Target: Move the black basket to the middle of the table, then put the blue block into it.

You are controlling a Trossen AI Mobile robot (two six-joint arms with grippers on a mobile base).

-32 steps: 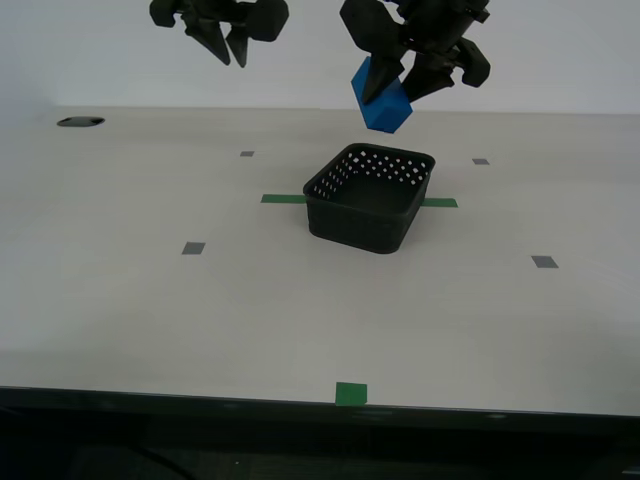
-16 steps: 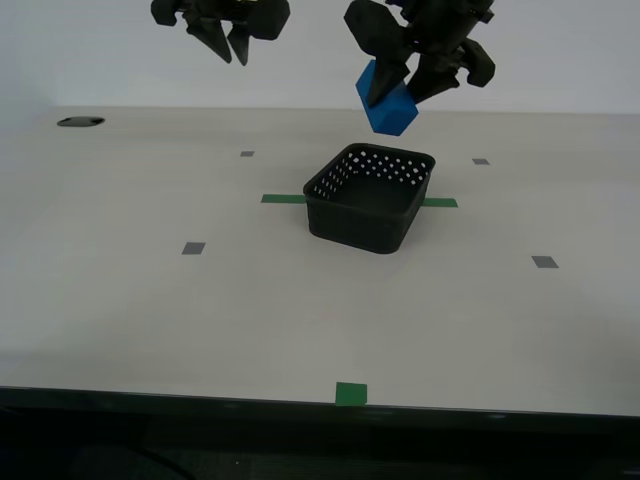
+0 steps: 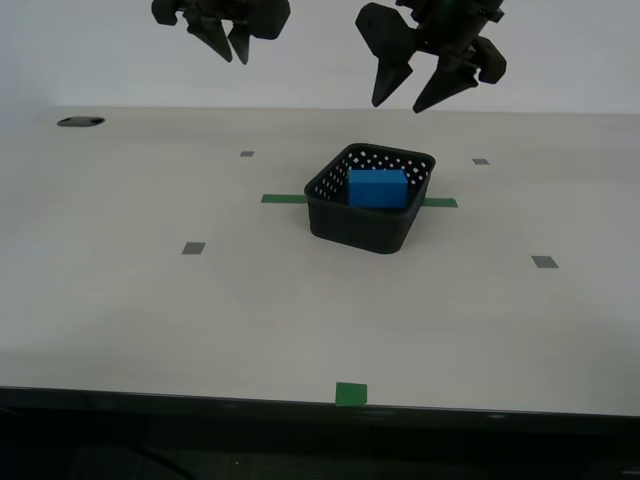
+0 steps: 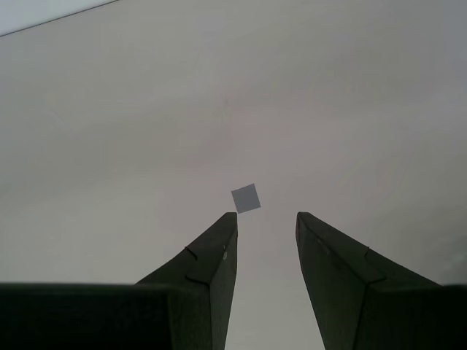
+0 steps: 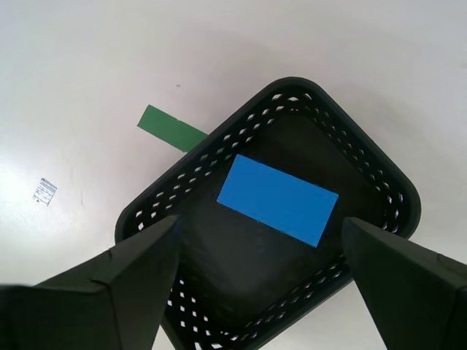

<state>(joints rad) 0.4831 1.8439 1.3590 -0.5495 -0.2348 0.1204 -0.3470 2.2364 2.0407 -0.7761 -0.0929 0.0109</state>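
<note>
Table (image 3: 150,300): blue block (image 3: 378,187) inside black basket (image 3: 368,220).

The block (image 3: 378,187) was bright blue; the basket (image 3: 360,225), black with rows of round holes; the table (image 3: 150,300), pale beige with a green tape strip (image 5: 172,128).

My first claw (image 3: 413,101) hangs high above the desk's middle, jaws spread wide and empty. My second claw (image 3: 229,49) hovers beside it, jaws slightly parted.
</note>
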